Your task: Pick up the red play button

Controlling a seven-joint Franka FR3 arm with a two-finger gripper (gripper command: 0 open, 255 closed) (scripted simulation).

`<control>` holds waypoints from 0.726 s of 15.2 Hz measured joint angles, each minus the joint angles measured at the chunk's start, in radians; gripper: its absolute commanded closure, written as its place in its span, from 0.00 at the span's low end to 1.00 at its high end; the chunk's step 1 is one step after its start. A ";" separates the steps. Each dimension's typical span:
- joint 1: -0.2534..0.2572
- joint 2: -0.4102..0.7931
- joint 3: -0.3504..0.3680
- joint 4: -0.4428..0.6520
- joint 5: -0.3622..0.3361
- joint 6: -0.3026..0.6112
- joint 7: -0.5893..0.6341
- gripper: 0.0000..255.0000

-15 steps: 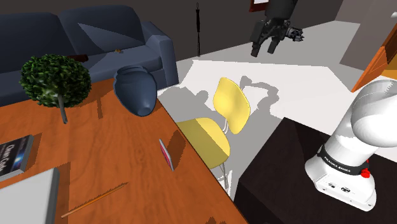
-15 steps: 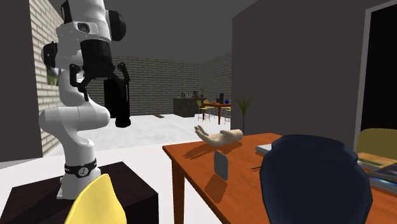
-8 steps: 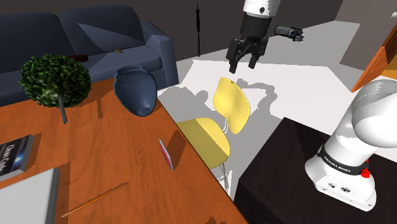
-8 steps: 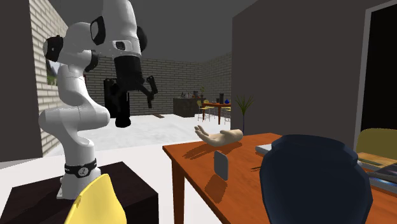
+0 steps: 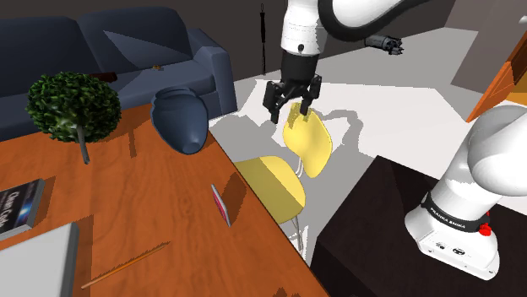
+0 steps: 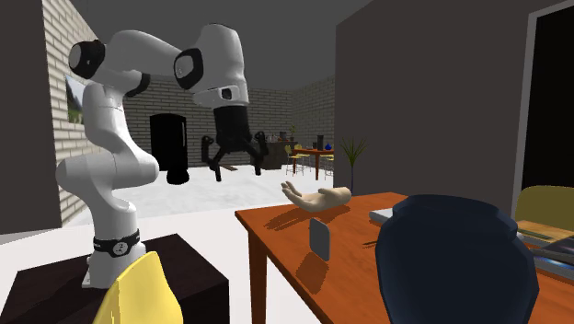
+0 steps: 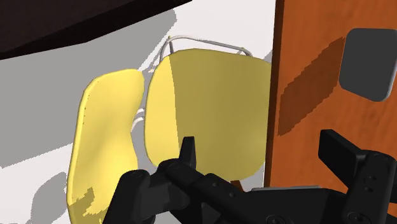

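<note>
The play button (image 5: 221,204) is a thin flat tile standing on edge near the wooden table's (image 5: 152,211) chair-side edge. In the shoulder view it looks reddish along its edge. Its face is plain grey in the second exterior view (image 6: 319,237) and in the wrist view (image 7: 368,63). My black gripper (image 5: 292,108) hangs open in the air high above a yellow chair (image 5: 308,139), well off the table and far from the button. In the second exterior view the gripper (image 6: 237,168) points down with its fingers spread. Between the fingers of the gripper (image 7: 266,156) there is nothing in the wrist view.
The yellow chair's seat (image 7: 203,108) sits tight against the table edge (image 7: 299,95). A dark blue vase (image 5: 179,118) lies on the table beside a small bushy plant (image 5: 72,105). A book (image 5: 19,207), a grey slab (image 5: 38,261) and a thin stick (image 5: 127,264) lie nearer the front. A model hand (image 6: 317,197) rests on the table; a blue sofa (image 5: 110,59) stands behind.
The arm has swung down and toward the shoulder view's left, carrying the open gripper from high over the floor to high above the yellow chair. The button has not moved.
</note>
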 measured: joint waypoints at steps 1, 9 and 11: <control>0.001 0.035 0.025 0.018 -0.005 0.017 0.031 0.00; -0.003 0.316 0.174 0.173 -0.122 0.119 0.268 0.00; 0.006 0.408 0.204 0.229 -0.180 0.138 0.346 0.00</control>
